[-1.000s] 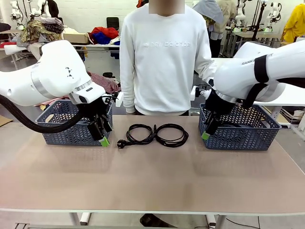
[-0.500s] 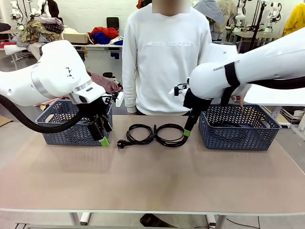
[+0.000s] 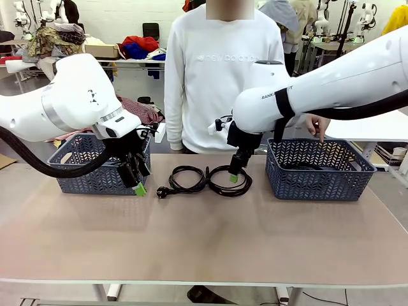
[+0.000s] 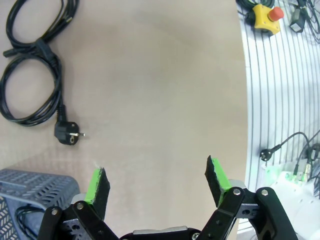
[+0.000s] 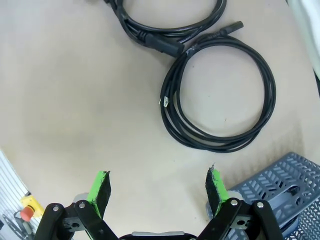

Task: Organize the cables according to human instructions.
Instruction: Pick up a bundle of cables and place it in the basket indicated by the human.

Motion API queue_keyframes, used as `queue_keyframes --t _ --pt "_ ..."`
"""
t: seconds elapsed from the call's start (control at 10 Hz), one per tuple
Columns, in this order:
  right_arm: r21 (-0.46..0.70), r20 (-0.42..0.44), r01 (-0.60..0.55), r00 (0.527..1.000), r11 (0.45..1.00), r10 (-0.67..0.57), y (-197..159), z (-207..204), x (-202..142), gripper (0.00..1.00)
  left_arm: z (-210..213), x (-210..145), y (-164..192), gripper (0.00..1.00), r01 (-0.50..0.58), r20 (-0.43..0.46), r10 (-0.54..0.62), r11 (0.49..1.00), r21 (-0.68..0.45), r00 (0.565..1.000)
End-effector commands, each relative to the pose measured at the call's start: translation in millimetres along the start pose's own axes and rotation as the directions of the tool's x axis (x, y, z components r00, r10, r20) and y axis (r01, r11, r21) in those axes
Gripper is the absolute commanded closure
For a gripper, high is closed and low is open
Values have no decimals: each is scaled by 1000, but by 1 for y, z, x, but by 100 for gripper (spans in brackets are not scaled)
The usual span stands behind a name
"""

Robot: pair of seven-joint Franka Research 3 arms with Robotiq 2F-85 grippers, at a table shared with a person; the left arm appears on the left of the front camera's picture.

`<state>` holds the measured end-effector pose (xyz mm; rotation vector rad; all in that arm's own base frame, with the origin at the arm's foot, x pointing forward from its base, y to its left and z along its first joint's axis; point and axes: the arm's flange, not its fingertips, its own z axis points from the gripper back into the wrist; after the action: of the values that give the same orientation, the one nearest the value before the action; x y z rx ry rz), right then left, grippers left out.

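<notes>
The desk (image 3: 204, 242) spreads out in front of me, and the person (image 3: 220, 83) stands at its 12 o'clock edge. One hand (image 3: 315, 125) hangs finger-down over the far rim of the right basket (image 3: 319, 182).

That basket sits at 2 o'clock on the desk and the left basket (image 3: 83, 178) at 10 o'clock. Each has a thin black cord (image 3: 306, 167) lying inside; the left basket's shows in my left wrist view.

Two of the cables lie out on the desk between the baskets, toward 12 o'clock. They are flat loops side by side, meeting in the middle. The left coil (image 3: 187, 190) is at 9 o'clock of the right coil (image 5: 215, 145).

My right pincer (image 3: 234, 173) hangs just above the right coil, tips down. Its fingers are spread as wide as they go and it has hold of nothing. In its own wrist view, the right pincer (image 5: 158, 182) has bare desk between its green pads, and the coil lies at 1 o'clock from them.

My left pincer (image 3: 139, 185) hangs by the left basket's 4 o'clock corner. It is likewise fully spread and holds nothing. In its wrist view, the left pincer (image 4: 156, 180) also has bare desk between its pads.

The left coil's plug (image 3: 162, 191) lies at 7 o'clock of its loop, loose on the desk, just beside my left pincer.
</notes>
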<state>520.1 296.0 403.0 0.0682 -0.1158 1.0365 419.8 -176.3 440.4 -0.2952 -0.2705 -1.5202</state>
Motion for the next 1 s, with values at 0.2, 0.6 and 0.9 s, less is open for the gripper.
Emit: queue_keyframes --t 0.2,0.6,0.9 --pt "4 -2 5 1000 1000 -5 -3 -4 4 0 1 0 0 0 -1 0 1 1000 4 1000" --pt "4 -2 5 1000 1000 -5 -3 -4 4 0 1 0 0 0 -1 0 1 1000 4 1000" --pt "4 -2 5 1000 1000 -5 -3 -4 4 0 1 0 0 0 -1 0 1 1000 4 1000"
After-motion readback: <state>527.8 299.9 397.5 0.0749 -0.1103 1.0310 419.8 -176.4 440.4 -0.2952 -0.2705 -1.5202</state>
